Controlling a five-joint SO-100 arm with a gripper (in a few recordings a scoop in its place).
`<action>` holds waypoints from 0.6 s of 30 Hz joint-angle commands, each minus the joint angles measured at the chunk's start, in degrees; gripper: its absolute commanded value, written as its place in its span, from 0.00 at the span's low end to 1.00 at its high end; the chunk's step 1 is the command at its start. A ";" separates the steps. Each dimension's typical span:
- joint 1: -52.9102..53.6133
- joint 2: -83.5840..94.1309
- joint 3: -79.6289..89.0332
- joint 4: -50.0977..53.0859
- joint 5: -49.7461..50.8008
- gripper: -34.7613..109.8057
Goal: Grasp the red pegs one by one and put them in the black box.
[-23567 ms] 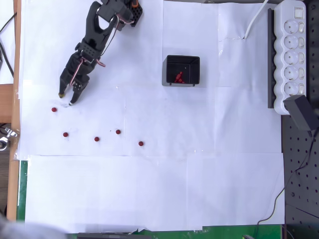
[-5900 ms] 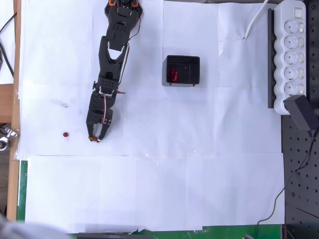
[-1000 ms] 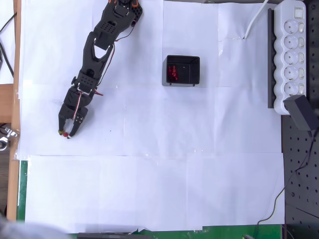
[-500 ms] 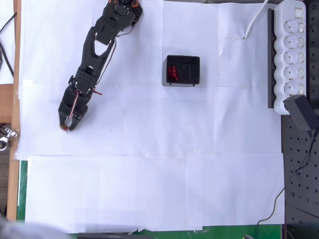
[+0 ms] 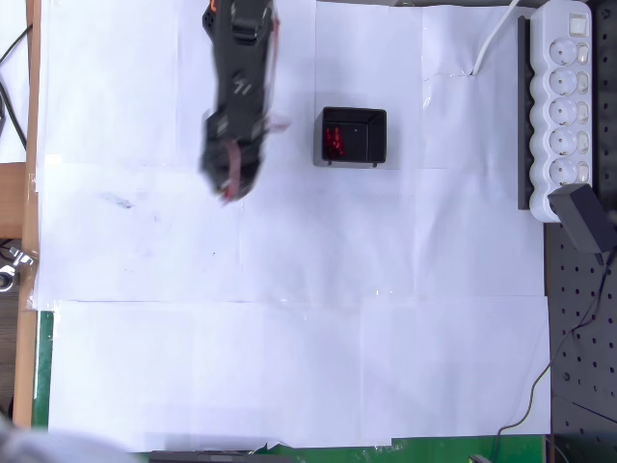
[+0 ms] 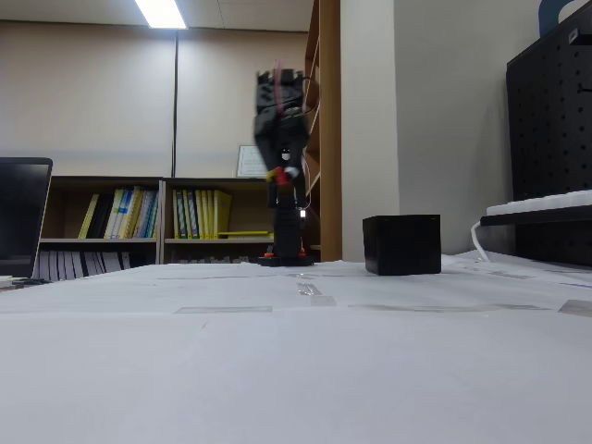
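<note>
The gripper [image 5: 229, 185] is smeared by motion blur in the overhead view, so the set of its jaws cannot be told. In the fixed view the gripper [image 6: 280, 172] is likewise blurred. The red pegs [image 5: 334, 142] inside the black box [image 5: 374, 135] are too small to be counted. The box's [image 6: 401, 244] inside is hidden by its near wall in the fixed view.

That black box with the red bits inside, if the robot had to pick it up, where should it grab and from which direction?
Probably from straight above, pinching one thin upright wall of the black box. It is open-topped, so a finger can slip inside the rim. The right half looks best: the red pegs sit heaped at the left in the overhead view. The fixed view shows tall flat sides, likely too wide to span.
</note>
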 commanded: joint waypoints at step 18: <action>-30.85 10.02 -17.58 -25.49 -22.85 0.24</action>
